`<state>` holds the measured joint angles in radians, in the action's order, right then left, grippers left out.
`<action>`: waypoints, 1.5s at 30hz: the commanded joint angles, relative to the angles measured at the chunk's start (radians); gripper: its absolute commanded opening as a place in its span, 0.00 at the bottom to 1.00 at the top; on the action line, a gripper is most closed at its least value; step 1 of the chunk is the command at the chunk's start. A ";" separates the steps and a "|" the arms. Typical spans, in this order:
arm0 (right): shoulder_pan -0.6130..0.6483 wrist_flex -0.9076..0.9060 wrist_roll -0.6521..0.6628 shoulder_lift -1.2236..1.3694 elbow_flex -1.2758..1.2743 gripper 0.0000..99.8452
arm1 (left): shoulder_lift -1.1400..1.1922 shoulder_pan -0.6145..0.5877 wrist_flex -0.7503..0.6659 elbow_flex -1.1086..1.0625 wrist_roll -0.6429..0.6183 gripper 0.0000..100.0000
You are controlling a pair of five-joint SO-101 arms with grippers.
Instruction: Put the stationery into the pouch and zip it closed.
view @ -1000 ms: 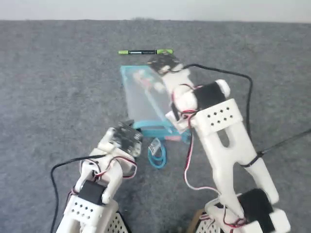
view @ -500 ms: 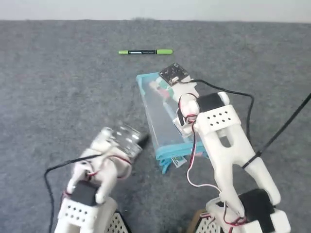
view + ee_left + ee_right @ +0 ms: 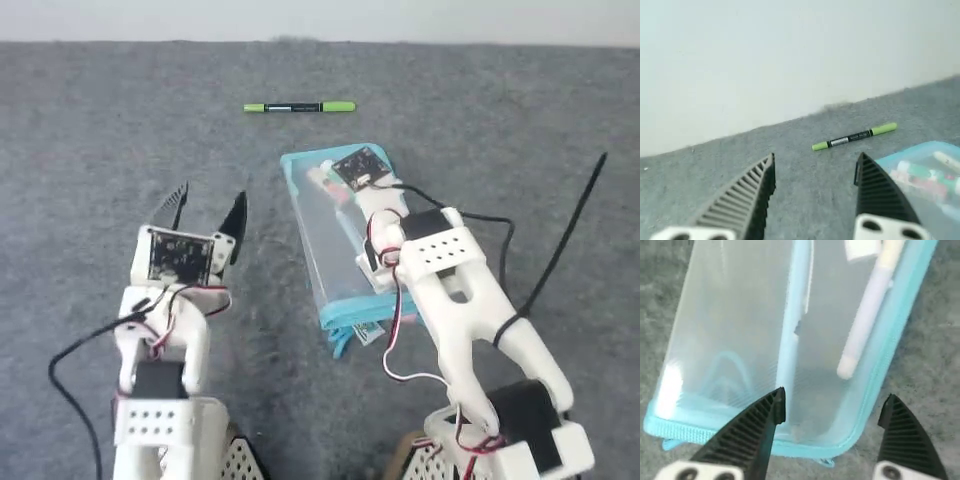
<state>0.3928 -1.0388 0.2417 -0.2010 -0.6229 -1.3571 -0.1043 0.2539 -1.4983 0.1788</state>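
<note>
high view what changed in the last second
The left gripper came away from the near end of the pouch, swung out to the left and now stands open above the grey mat. The pouch slid to the right, and the right gripper stayed over it, open. The green pen kept its place at the far side.

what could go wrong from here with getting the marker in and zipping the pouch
1. The green marker with a black middle lies on the grey carpeted table, well apart from the translucent light-blue zip pouch. Zipping now would leave it out.
2. The right hand is open over the pouch, gripping nothing, so the pouch may slide when the zip is pulled.
3. The left hand is open, short of the marker, and the thin round marker might roll from a poor pinch.
</note>
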 commanded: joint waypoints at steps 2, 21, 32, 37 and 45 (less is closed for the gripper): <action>-0.010 0.082 -0.009 -0.008 -0.043 0.30 | 0.442 -0.002 -0.176 0.260 -0.071 0.25; -0.005 0.159 -0.009 -0.007 -0.083 0.30 | 2.245 -0.005 -0.023 2.029 -0.443 0.25; -0.004 0.153 -0.009 -0.007 -0.083 0.30 | 2.944 0.028 0.272 3.105 -0.411 0.25; -0.004 0.151 -0.009 -0.005 -0.083 0.30 | 3.018 0.072 0.466 3.154 -0.316 0.25; -0.004 0.151 -0.009 -0.005 -0.083 0.30 | 2.920 0.112 0.924 3.169 -0.215 0.25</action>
<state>0.3897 -0.8991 0.2417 -0.2010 -0.7089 1.6502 -0.0046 1.0288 1.6395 -0.0575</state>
